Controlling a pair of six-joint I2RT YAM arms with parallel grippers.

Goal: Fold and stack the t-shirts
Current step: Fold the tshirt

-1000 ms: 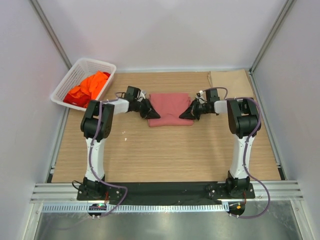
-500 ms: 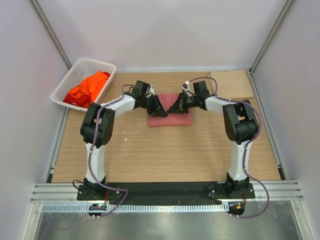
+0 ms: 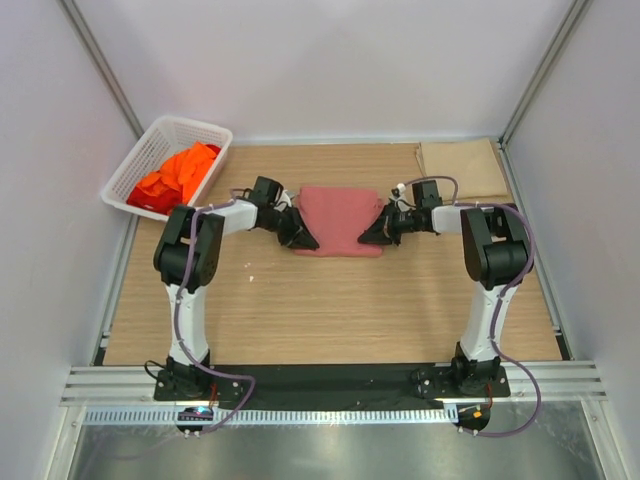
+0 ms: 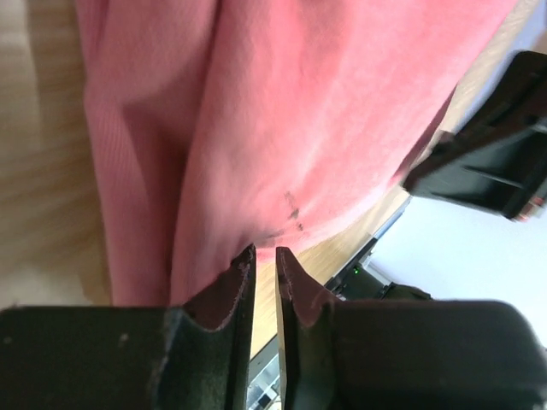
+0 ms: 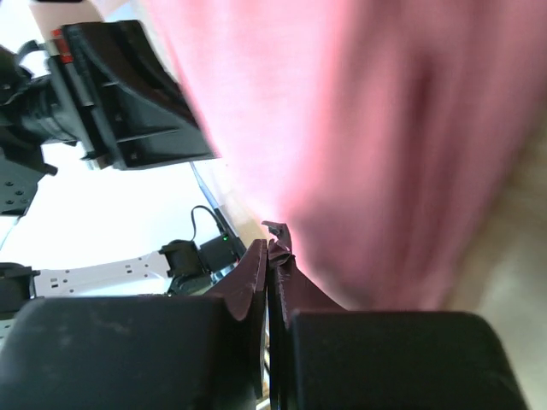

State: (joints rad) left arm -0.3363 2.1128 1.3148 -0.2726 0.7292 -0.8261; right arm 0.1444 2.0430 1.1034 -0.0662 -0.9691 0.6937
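Lying flat in the middle of the wooden bench [image 3: 330,310] is a pink t-shirt [image 3: 338,215], folded into a neat shape that is about as wide on the side near the arms as on the far side. The left end effector [image 3: 300,238] sits at the shirt's near left corner and the right end effector [image 3: 372,233] at its near right corner, both low down against the cloth. From the left wrist, the two black fingers [image 4: 229,295] stand just a thin crack apart, with their tips right at the edge of the pink cloth; I cannot tell if they are nipping it. A few tiny dark marks [image 4: 292,209] show on the cloth by those tips, too small to make out. From the right wrist, the right fingers [image 5: 248,282] are pressed tight together. The pink cloth beside them is blurry, so I cannot tell if any of it is caught between them. At the far left corner is a white basket [image 3: 195,123] with holes in its sides. In it lies a heap of orange t-shirts [image 3: 182,168], with a bit of a red t-shirt [image 3: 150,205] at the near end. A flat brown sheet [image 3: 460,160] lies at the far right corner of the bench.
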